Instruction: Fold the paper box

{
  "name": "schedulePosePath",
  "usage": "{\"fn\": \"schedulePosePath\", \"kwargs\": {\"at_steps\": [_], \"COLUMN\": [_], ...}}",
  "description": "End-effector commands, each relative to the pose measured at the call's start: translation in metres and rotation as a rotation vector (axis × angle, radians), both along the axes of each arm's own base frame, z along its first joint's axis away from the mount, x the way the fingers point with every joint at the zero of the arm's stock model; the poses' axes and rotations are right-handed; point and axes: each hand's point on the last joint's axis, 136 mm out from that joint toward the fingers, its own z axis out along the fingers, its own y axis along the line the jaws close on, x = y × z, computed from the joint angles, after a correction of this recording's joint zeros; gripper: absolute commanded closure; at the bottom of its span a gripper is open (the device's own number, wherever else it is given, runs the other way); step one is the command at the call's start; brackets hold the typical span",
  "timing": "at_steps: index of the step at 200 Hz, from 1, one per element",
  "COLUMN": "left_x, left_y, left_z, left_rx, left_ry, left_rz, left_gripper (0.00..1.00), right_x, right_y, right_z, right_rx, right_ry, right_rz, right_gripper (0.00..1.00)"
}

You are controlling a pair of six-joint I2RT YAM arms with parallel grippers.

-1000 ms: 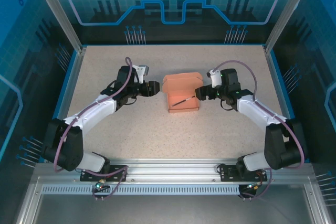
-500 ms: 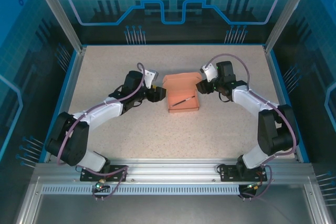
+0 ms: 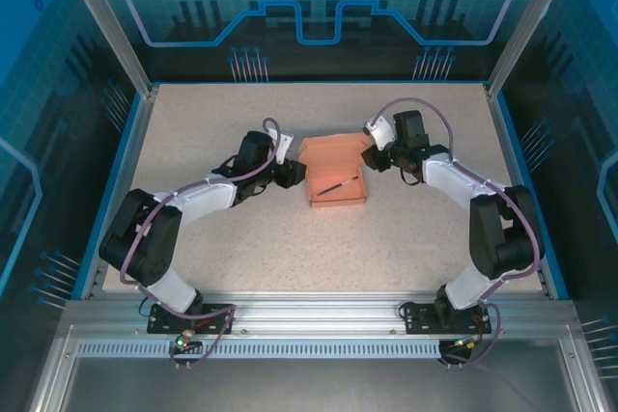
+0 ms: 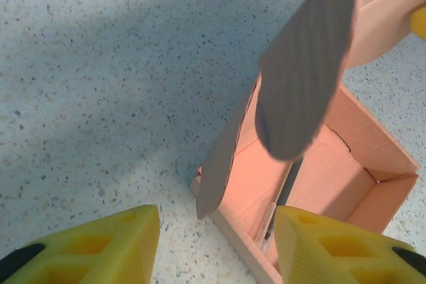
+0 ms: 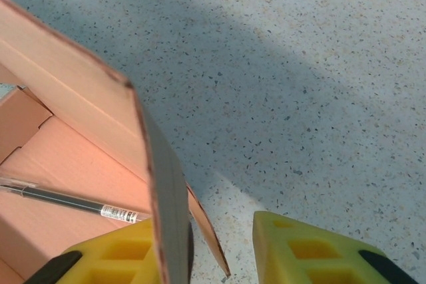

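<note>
Box (image 3: 328,169) mid-table, pen (image 5: 66,201) inside. L gripper (image 4: 216,231) at its 9 o'clock, fingers apart, nothing held. R gripper (image 5: 206,231) at 2 o'clock, loosely straddling a flap (image 5: 166,184), unclamped. Push both flaps inward evenly; don't crease them.

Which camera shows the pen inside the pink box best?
Right wrist view: the pen lies close up, label showing, inside the box. The top view shows a tiny dark line; the left wrist view, a partly hidden strip.
</note>
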Motion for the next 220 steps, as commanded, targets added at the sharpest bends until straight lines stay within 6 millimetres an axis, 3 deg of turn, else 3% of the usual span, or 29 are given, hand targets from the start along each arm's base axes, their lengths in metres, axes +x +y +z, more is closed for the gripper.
{"fn": "schedulePosePath", "kwargs": {"at_steps": [1,88,174,220], "left_x": [0.013,0.017,0.021,0.023], "left_y": [-0.007,-0.013,-0.019,-0.015], "left_z": [0.014,0.01,0.007,0.009], "left_rx": [0.004,0.054,0.052,0.07], "left_ry": [-0.056,-0.03,-0.008,-0.013], "left_rz": [-0.017,-0.065,-0.083,-0.063], "left_gripper": [0.53,0.66,0.89,0.95], "right_x": [0.003,0.001,-0.003,-0.003], "right_y": [0.009,0.013,0.017,0.017], "right_z": [0.001,0.002,-0.003,-0.005], "right_rx": [-0.012,-0.035,-0.068,-0.106], "right_ry": [-0.002,0.006,0.012,0.016], "right_rz": [0.031,0.069,0.073,0.051], "right_gripper": [0.68,0.73,0.83,0.91]}}
